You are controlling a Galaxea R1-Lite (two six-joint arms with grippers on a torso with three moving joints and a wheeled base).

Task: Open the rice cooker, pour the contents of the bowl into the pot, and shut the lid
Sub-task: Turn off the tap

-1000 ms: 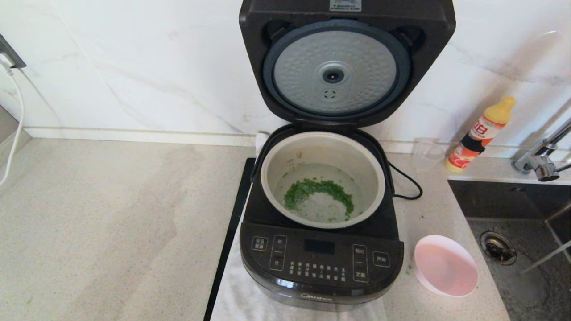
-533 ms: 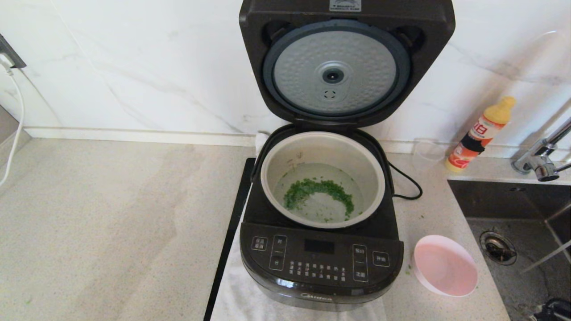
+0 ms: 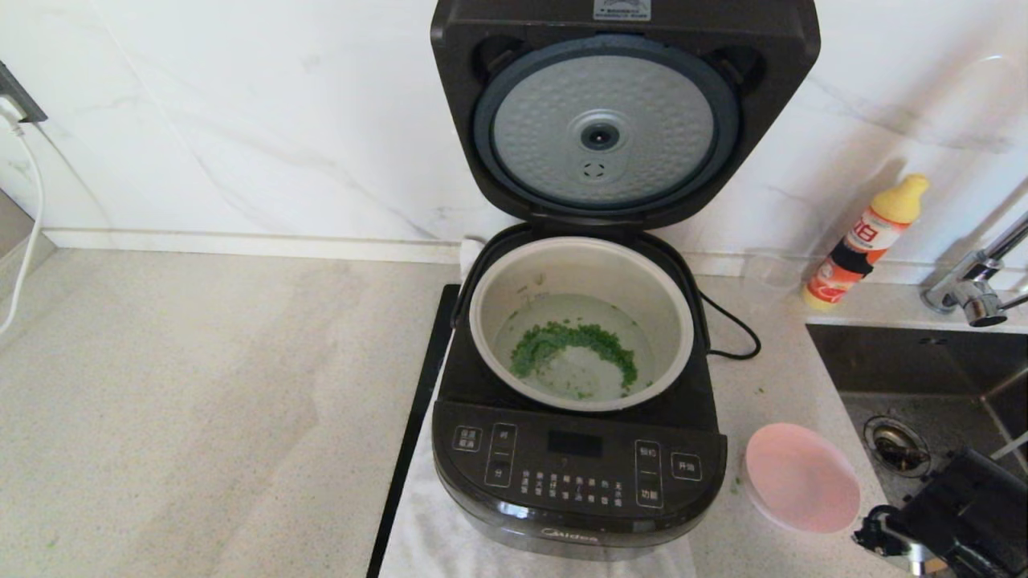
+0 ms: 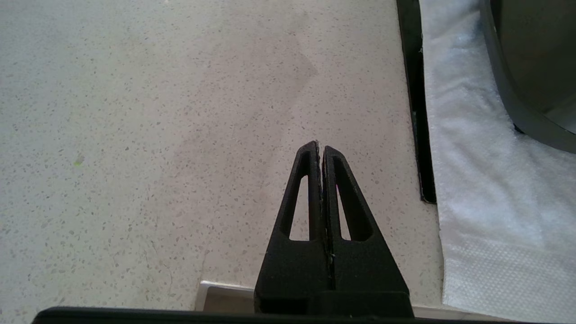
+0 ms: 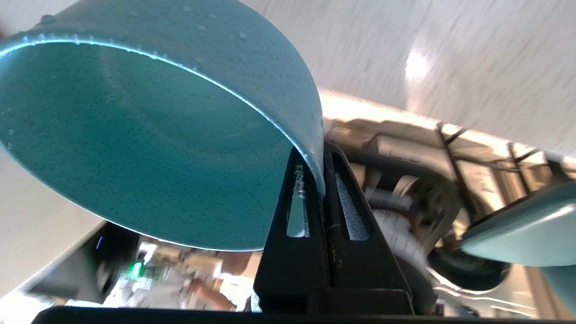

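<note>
Here the right claw (image 5: 320, 180) pinches a teal bowl's (image 5: 148, 135) rim; the left claw (image 4: 320, 150), closed, hovers over bare counter (image 4: 135, 112).

Right of the rice cooker (image 3: 578, 449) sits the bowl (image 3: 801, 478); further right, the sink (image 3: 923, 401); behind it, a bottle (image 3: 866, 241).

A pale speckled stone countertop (image 3: 201, 417) runs back to a white marble-veined wall (image 3: 241, 120) with a low upstand along their joint. At the countertop's right end a dark steel sink (image 3: 907, 377) is sunk in, its drain (image 3: 895, 441) showing, a chrome tap (image 3: 972, 281) at its far edge. A white cable (image 3: 28, 217) hangs from a wall socket at the far left. Soft daylight falls on the wall.
</note>
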